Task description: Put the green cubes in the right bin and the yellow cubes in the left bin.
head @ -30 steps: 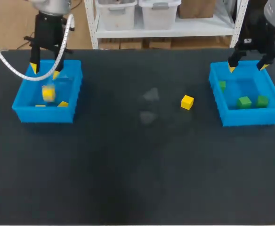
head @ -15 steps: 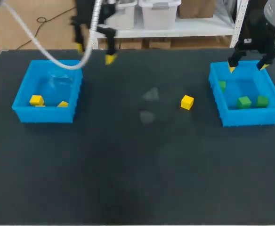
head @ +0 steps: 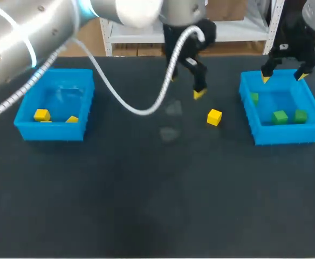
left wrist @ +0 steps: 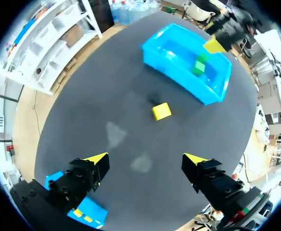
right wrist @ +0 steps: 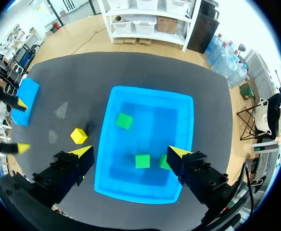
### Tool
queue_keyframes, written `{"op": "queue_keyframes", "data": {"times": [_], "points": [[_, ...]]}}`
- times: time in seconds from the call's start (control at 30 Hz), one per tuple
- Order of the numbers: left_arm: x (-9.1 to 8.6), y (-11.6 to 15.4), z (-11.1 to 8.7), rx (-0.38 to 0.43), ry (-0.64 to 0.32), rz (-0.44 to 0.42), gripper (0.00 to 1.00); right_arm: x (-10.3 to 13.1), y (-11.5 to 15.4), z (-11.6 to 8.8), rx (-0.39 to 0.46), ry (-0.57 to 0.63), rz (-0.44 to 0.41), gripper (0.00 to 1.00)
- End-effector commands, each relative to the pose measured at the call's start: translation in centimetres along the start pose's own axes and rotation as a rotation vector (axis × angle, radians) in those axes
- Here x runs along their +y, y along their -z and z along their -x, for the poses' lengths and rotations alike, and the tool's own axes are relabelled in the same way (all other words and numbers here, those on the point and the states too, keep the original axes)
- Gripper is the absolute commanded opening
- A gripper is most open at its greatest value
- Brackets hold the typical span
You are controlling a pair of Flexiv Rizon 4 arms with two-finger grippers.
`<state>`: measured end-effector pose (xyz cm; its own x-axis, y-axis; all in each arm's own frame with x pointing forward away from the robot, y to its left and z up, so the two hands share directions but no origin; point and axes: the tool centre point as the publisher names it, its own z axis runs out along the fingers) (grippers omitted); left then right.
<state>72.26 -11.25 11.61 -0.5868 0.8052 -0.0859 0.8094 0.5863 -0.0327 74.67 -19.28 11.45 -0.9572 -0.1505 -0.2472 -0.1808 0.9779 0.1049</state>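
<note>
Your one loose cube (head: 214, 117) is yellow, sharp-edged and matte. It lies a little askew on the table (head: 146, 194), near the right bin (head: 248, 110) but not touching its wall. The left gripper (head: 186, 84) hangs just behind and beside it, jaws apart with nothing between them. From the left wrist, the cube sits ahead of the open fingers, apart from both. The right gripper (head: 283, 77) hovers over the right bin's far rim, jaws likewise spread and empty. Three green cubes (head: 279, 116) lie in that bin, two side by side toward the front. The third rests against the wall nearest the loose cube, partly masked by that wall in the head view. From the right wrist, one of the pair is half hidden behind a finger. The left bin (head: 22, 121) holds yellow cubes (head: 41, 114): two you can see plainly, and a thin yellow sliver at the front wall that you cannot call for certain. From the left wrist, parts of that bin show on both sides of a finger. Both bins are glossy blue plastic, rectangular and open-topped. The table is dark, matte and flat, with two pale smudges (head: 172, 109) near the middle. A white ribbed hose (head: 141, 110) loops down from the left arm.
</note>
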Motion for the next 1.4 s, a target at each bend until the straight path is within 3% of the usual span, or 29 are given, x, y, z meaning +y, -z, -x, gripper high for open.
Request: {"op": "queue_keyframes", "data": {"times": [0.03, 0.13, 0.2, 0.4, 0.67, 0.93, 1.4], "points": [[-2.6, -1.8, 0.0, -0.216, 0.018, 0.015, 1.00, 0.0, 0.1, -0.2, -0.006, -0.002, -0.003, 1.00], [-3.5, -2.9, 0.3, -0.184, 0.059, 0.050, 1.00, 0.0, 0.1, -0.2, -0.006, -0.002, -0.003, 1.00], [-3.9, -3.8, 0.6, -0.167, 0.099, 0.026, 1.00, 0.0, 0.1, -0.2, -0.006, -0.002, -0.003, 1.00], [-3.9, -6.5, 2.1, -0.144, 0.186, 0.053, 1.00, 0.0, 0.1, -0.2, -0.006, -0.002, -0.003, 1.00], [-3.8, -9.1, 4.0, -0.107, 0.186, 0.138, 1.00, 0.0, 0.1, -0.2, -0.006, -0.002, -0.003, 1.00], [-3.5, -10.3, 5.8, -0.074, 0.199, 0.130, 1.00, 0.0, 0.1, -0.2, -0.006, -0.002, -0.003, 1.00], [-2.0, -12.7, 7.0, -0.016, 0.227, 0.137, 1.00, 0.0, 0.1, -0.2, -0.006, -0.002, -0.003, 1.00]]}}
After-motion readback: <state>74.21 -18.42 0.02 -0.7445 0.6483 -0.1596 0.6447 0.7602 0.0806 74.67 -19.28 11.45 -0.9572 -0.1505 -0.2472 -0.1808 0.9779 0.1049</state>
